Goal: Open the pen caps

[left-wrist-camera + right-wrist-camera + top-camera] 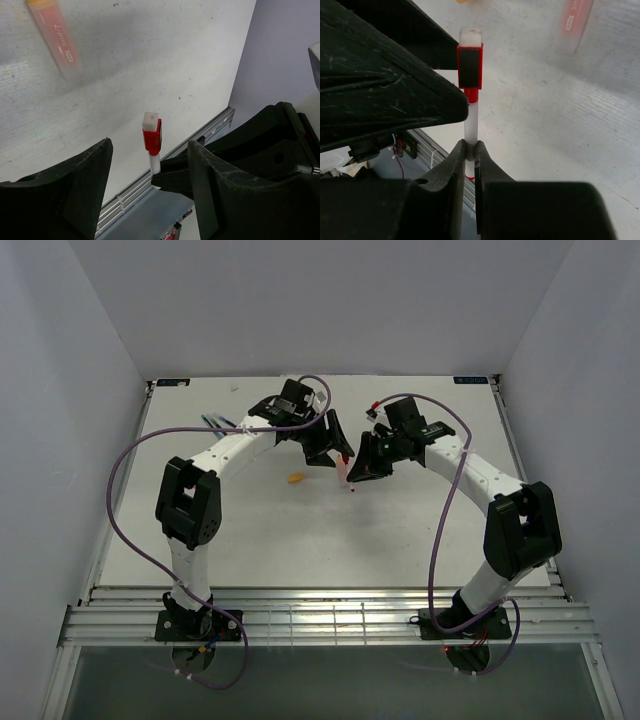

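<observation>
Two robot arms meet above the middle of a white worktop [250, 530], a little nearer its far edge. The right gripper [470, 145] has its fingers [457, 160] pressed together on the white barrel of a slim pen [470, 120]. The pen sticks out past the fingertips and ends in a red section with a pale tip. The left gripper [149, 150] faces it with its fingers [90, 170] spread wide. The pen's tip stands in the gap between them, touching neither. A pink-red tube [55, 40] with printed lettering shows just beyond, too blurred to tell whether it is a cap or a pen. An orange cap [294, 478] lies on the worktop just left of the grippers. A few slim pens [215, 421] lie near the far left corner.
</observation>
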Tool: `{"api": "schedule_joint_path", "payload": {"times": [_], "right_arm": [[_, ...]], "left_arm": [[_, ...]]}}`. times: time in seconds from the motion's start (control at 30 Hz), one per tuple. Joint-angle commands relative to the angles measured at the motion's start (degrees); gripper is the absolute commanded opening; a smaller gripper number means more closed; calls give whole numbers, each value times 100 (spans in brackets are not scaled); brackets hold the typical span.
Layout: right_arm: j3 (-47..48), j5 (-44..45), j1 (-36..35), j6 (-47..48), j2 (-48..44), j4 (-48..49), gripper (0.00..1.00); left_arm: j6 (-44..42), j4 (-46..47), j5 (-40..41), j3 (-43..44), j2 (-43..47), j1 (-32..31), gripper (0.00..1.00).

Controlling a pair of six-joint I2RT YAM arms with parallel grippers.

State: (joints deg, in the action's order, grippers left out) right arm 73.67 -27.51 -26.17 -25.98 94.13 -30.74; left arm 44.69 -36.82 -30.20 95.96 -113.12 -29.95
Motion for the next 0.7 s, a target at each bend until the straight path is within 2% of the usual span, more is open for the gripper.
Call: {"api": "schedule_joint_path", "payload": {"times": [0.0,0.37,0.5,0.63,0.67], "right_arm": [[236,-299,-107,-171,44,279,8],[130,-431,-160,-399,-140,481,8],[148,-396,-160,-417,-158,516,8],[183,-396,-160,-461,-123,534,8],[183,-413,-160,-461,-123,543,8]], "left_arm": [[101,210,-109,-8,229,-45,71],[84,219,-65,-42,229,-72,55],[75,236,-100,-130,273,-81,44],[40,236,-92,-218,334,-81,23],[40,228,-83,-236,343,-81,20]]}}
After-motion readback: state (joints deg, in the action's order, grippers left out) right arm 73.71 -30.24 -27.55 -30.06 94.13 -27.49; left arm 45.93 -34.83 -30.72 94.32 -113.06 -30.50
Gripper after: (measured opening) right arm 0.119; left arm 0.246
